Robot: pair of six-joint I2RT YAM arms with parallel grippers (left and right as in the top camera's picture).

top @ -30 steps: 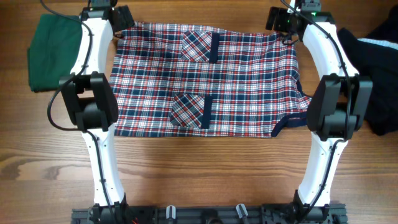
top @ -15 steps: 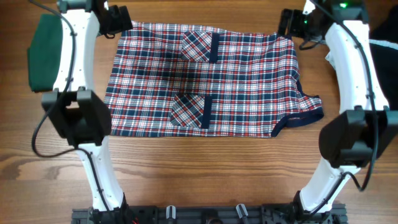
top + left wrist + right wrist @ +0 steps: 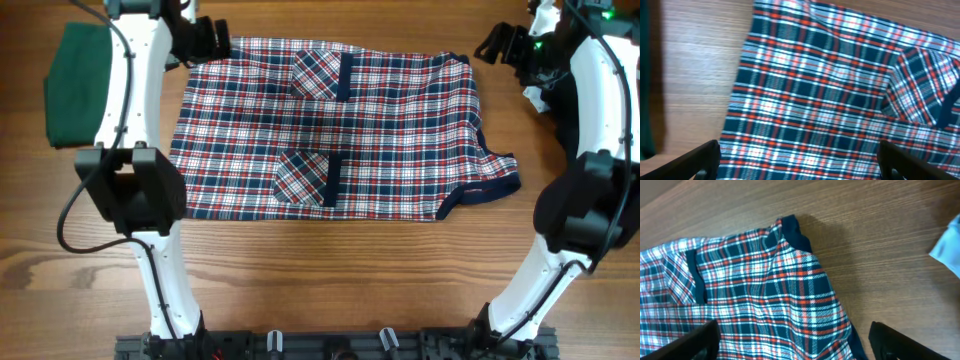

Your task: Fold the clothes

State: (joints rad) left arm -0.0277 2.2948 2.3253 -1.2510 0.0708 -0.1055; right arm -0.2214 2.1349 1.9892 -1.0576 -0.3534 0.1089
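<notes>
The overhead view is bright and even, without glare; only soft, faint shadows lie on the table (image 3: 320,270). The left wrist view is mostly sharp, so the plaid dress's lines look clear. The right wrist view is a little softer, and the right gripper (image 3: 795,342) is dark and unfocused at 5 and 7 o'clock.

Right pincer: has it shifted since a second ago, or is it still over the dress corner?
Yes. The right pincer has swung outward, off the navy-trimmed corner of the plaid dress, and is now over the wooden table beside it.
</notes>
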